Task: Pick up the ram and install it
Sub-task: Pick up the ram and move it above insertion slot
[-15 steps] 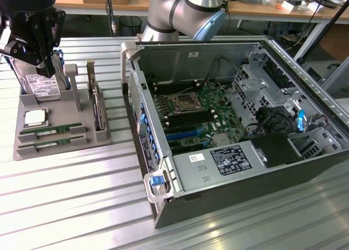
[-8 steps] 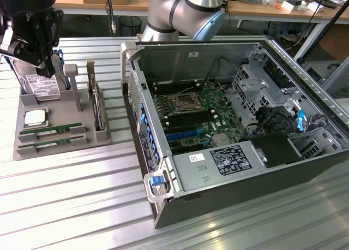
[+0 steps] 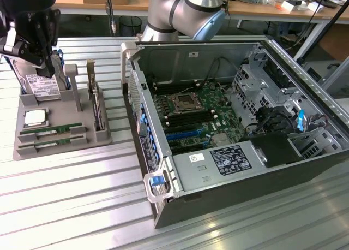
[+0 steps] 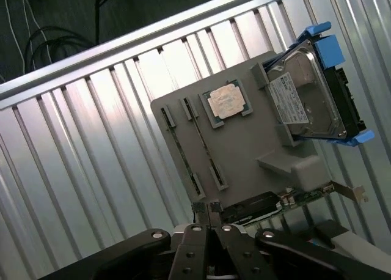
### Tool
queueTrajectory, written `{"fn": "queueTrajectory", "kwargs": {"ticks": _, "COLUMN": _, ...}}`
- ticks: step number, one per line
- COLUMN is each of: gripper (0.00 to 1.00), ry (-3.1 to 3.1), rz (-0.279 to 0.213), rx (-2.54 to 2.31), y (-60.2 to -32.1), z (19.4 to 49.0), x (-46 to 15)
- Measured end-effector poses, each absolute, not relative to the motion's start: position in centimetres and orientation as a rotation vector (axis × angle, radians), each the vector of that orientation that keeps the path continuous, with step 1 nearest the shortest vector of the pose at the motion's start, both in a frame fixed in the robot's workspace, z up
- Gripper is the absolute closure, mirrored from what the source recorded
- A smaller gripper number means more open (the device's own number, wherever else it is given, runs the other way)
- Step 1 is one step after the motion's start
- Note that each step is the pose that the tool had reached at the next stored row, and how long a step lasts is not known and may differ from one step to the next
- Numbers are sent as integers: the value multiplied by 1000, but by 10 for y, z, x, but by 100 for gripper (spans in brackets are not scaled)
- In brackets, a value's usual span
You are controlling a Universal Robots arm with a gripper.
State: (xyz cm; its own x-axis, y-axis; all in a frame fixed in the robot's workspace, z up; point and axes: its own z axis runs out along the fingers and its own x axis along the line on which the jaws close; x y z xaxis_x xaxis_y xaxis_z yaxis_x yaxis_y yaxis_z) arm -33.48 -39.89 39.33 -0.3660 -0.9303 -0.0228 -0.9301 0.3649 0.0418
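Claw [image 4: 206, 208]: shut, holding nothing, hovered over grey tray [image 3: 62, 116] on the worktop [image 3: 82, 179]. Ram [image 3: 52, 130]: lay slotted in that tray, untouched.

A ribbed metal table [image 3: 65, 201] carries a grey holder [image 3: 60, 119] on the exterior view's left. A square silver processor chip [image 3: 35, 118] lies flat in one of its recesses, a silver hard drive [image 3: 43, 87] with a white label leans in a blue carrier at its far end, and an expansion card [image 3: 97, 111] stands on edge along its side. On the exterior view's right lies an open computer case [image 3: 218, 198], showing a green motherboard [image 3: 199, 121] with a processor socket [image 3: 181, 102], and a silver power supply [image 3: 218, 162] beside a blue handle [image 3: 156, 180].
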Motion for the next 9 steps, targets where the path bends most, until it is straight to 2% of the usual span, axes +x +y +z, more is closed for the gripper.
{"fn": "queueTrajectory", "kwargs": {"ticks": 9, "gripper": 90, "ry": -2525, "rz": -74, "rx": 1857, "y": -399, "z": 393, "x": -335}}
